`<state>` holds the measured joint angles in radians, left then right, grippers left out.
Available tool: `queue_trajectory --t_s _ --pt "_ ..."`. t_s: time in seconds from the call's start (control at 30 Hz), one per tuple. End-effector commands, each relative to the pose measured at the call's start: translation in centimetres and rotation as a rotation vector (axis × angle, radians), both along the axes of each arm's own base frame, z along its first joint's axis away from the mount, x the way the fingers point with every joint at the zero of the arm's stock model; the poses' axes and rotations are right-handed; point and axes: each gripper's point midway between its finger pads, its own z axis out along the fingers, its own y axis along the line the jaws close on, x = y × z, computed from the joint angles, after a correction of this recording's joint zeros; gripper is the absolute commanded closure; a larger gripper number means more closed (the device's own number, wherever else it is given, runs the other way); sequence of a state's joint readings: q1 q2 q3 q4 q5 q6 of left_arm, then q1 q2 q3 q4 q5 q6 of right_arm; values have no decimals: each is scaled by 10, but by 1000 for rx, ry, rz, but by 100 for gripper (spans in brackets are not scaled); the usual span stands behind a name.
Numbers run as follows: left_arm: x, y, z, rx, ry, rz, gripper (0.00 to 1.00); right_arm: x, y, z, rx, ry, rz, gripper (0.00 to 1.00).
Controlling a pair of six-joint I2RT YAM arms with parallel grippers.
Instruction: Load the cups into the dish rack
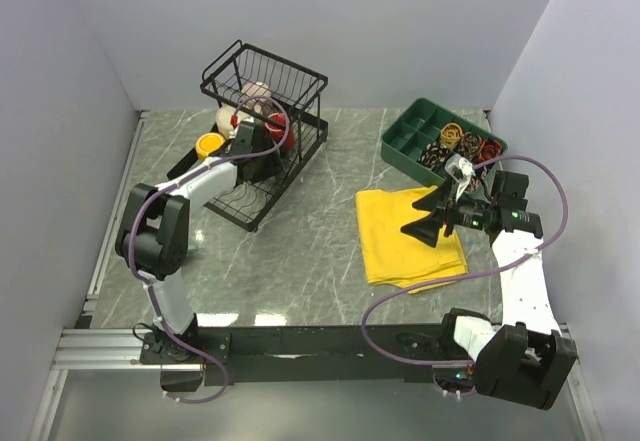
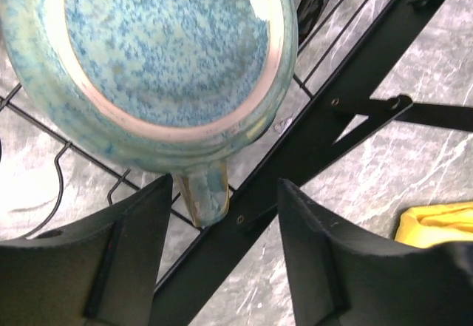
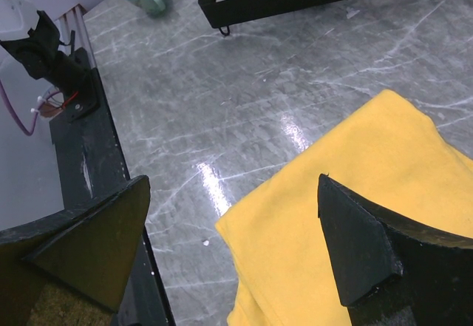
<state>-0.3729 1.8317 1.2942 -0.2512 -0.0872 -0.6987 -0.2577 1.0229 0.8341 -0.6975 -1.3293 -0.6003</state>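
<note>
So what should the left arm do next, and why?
Probably draw the left fingers back out of the dish rack. The teal mug already rests on the rack's wires, and the fingers stand open either side of its handle, not squeezing it.

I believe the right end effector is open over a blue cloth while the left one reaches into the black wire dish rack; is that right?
Only the colour is wrong: the right wrist view shows a yellow cloth under the open right end effector. The left end effector does reach into the black wire dish rack.
</note>
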Motion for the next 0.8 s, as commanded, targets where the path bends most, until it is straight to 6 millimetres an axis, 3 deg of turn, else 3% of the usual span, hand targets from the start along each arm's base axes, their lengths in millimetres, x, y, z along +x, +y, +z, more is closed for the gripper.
queue_trajectory --t_s 0.0,0.2,0.23,0.3,0.33,0.4,0.47,0.57,0.6,0.63,0.67,0.7,0.77 --pt "4 -4 47 -20 -123 -22 34 3 -2 15 -3 -55 4 0" --pt "-23 8 67 -14 -163 -34 29 3 -4 16 -7 -58 -2 0" --pt "-28 11 80 -20 -193 -32 29 4 -4 15 -6 -55 -2 0" --pt "-38 17 81 -10 -191 -29 28 4 -5 16 -9 -59 -5 0" --pt "-43 19 94 -18 -224 -28 27 4 -5 15 -7 -53 -5 0" --pt "-56 26 92 -7 -208 -22 25 4 -5 15 -12 -58 -5 0" --pt "-70 35 111 -21 -246 -2 21 5 -6 14 -20 -55 -12 0" --pt "-101 54 123 -40 -281 55 9 7 -8 11 -32 -49 -30 0" --pt "-112 63 113 -29 -264 79 7 8 -8 11 -35 -53 -32 0" --pt "-126 71 127 -52 -300 99 5 8 -9 11 -37 -54 -35 0" --pt "-135 83 117 -60 -279 133 4 8 -9 11 -38 -50 -36 0" --pt "-146 91 130 -87 -320 155 4 8 -8 11 -38 -50 -34 0" --pt "-161 115 116 -92 -289 238 1 8 -8 11 -36 -51 -33 0"
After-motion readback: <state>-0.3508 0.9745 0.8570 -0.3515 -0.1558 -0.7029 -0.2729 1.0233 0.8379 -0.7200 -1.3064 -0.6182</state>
